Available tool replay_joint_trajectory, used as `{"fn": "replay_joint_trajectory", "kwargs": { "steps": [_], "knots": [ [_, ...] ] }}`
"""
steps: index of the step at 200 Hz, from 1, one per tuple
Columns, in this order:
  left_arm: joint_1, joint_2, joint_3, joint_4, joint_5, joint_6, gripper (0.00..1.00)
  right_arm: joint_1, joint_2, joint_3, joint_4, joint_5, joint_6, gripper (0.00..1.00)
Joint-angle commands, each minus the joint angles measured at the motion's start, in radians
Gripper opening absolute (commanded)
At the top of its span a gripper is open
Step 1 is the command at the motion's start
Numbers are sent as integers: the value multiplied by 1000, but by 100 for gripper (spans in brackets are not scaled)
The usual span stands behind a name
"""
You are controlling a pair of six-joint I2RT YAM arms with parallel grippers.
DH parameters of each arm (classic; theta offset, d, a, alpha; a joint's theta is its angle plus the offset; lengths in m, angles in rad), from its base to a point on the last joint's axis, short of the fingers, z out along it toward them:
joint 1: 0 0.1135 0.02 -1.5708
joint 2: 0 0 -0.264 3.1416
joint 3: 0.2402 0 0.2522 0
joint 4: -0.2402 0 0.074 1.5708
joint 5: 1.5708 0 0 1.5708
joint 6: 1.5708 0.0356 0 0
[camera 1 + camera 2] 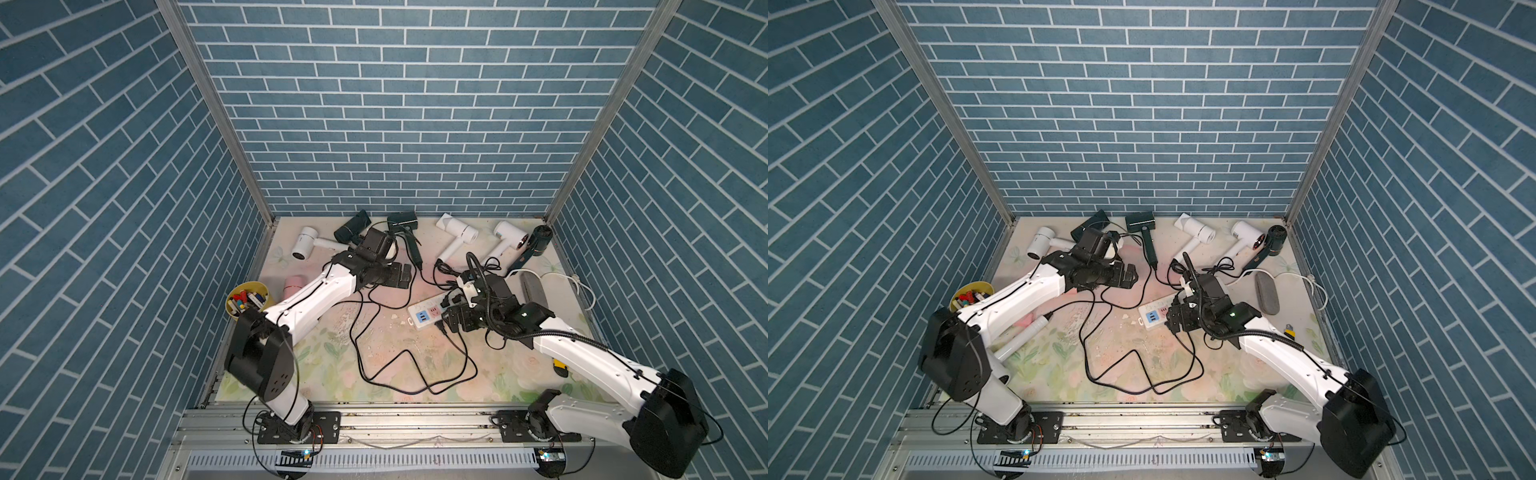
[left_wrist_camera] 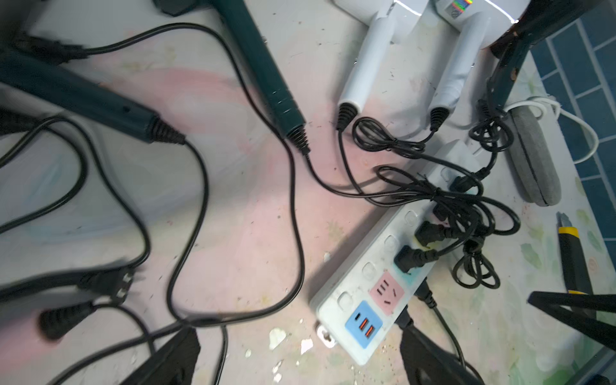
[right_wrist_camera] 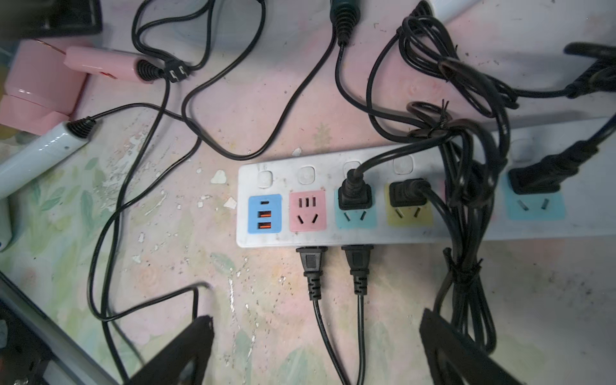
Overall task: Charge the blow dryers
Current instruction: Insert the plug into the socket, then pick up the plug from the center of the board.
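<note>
Blow dryers (image 1: 459,232) lie along far edge of table (image 1: 332,374), pink one (image 3: 43,86) at left. Several plugs (image 3: 355,193) seated in power strip (image 3: 416,233). Left gripper (image 2: 298,333), right gripper (image 3: 316,316): fingers spread wide, grasping nothing.

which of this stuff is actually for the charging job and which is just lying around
For the job: white blow dryers, dark blow dryers, pink blow dryer, black cords, power strip.
Just lying about: grey fuzzy roll, yellow-and-black utility knife, yellow cup of small bits.
</note>
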Motion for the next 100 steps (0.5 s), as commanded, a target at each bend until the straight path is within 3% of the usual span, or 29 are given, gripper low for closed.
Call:
{"fn": "replay_joint_trajectory", "kwargs": {
  "steps": [1, 27, 47, 77, 100],
  "knots": [
    [14, -89, -122, -26, -123, -72, 99, 2, -65, 2, -74, 9, 39, 99],
    [39, -197, -238, -15, -194, -124, 99, 0, -125, -46, -41, 54, 148, 99],
    [74, -229, -269, -22, -225, -155, 99, 1, -115, -51, -24, 79, 150, 99],
    [134, -201, -229, -64, -217, -217, 99, 0, -99, -123, 114, 147, 148, 99],
    [153, -140, -131, -123, -256, -265, 93, 0, -98, -160, 166, 167, 121, 99]
  ]
}}
